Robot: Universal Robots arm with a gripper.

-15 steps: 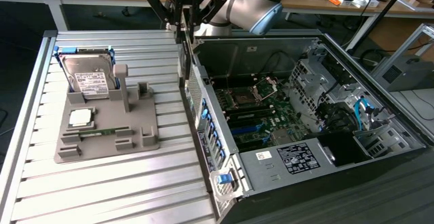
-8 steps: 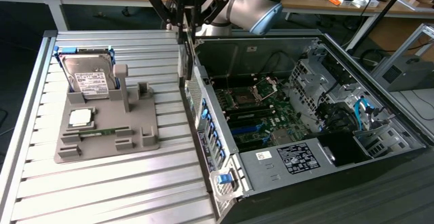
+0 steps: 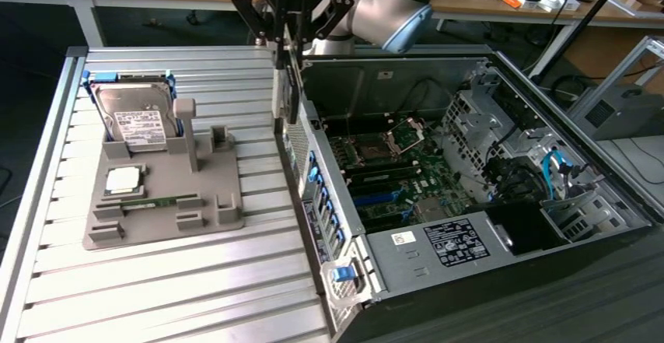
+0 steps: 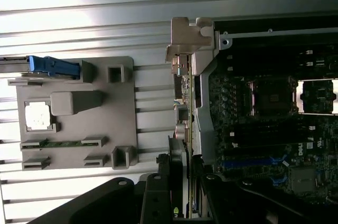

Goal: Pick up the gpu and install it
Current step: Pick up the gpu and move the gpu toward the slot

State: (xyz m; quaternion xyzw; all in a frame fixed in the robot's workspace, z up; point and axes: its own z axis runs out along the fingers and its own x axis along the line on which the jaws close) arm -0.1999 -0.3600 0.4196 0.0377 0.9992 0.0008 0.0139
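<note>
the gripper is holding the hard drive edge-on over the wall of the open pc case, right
Not quite: the gripper holds the gpu edge-on there, not the hard drive. The exterior view shows the hard drive standing in the grey holder.

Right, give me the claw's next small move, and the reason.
Probably shift the claw toward the exterior view's right: the gpu it grips hangs upright at the case's rear wall, not yet above the motherboard.
</note>
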